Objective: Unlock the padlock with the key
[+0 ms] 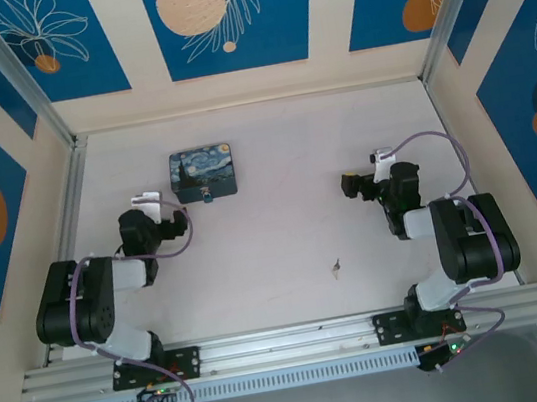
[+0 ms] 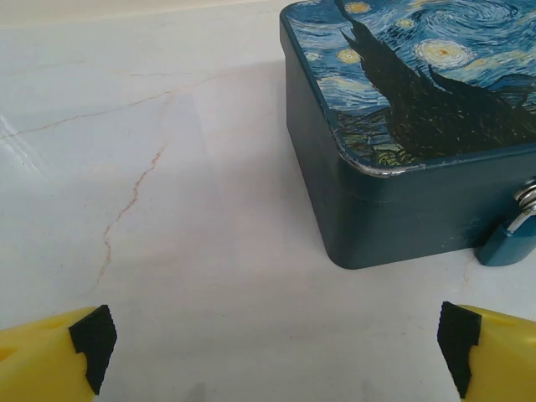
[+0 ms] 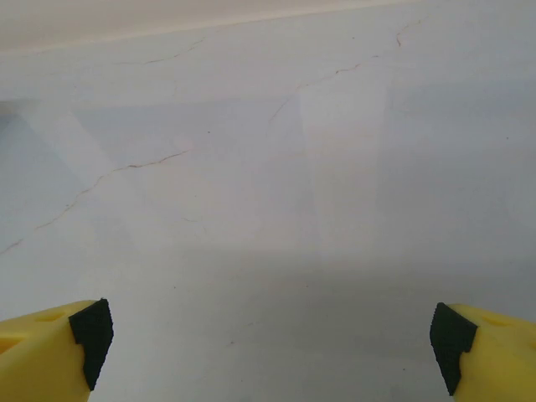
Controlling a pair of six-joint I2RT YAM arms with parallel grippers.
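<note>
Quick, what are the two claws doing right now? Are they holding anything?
Left claw: open, holding nothing.
Right claw: open, holding nothing.

table (image 1: 281,219): pale, faintly cracked surface | box (image 1: 202,171): painted tin lying flat toward the far left | padlock (image 1: 206,197): touching the box's near side | key (image 1: 336,268): alone, nearer, right of centre

Bluish padlock (image 2: 508,243) hangs at the box (image 2: 394,209) front; the key (image 1: 336,268), seemingly a grey sliver, lies well apart.
</note>
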